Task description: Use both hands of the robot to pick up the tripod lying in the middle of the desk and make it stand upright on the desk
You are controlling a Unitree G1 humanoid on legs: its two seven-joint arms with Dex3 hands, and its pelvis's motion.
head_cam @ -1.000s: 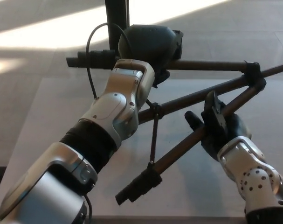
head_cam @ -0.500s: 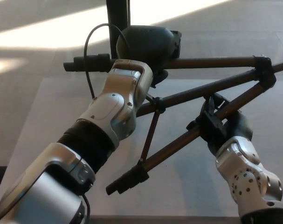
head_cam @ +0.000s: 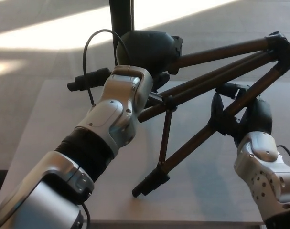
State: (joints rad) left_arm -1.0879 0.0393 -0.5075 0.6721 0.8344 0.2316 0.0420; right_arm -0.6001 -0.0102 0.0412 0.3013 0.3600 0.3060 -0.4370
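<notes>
Tripod (head_cam: pixel 216 81) tilted steeper than before, right hand (head_cam: pixel 238 117) fingers wrapped on lower leg, left hand (head_cam: pixel 147 52) grip hidden, can't tell.

Both arms wear glossy silver-grey shells jointed with black bands, the left hand (head_cam: pixel 147 50) a rounded matte black housing with a thin black cable looping from the wrist, the right hand (head_cam: pixel 240 117) black and thick-fingered above a forearm (dotted with small dark screws)
</notes>
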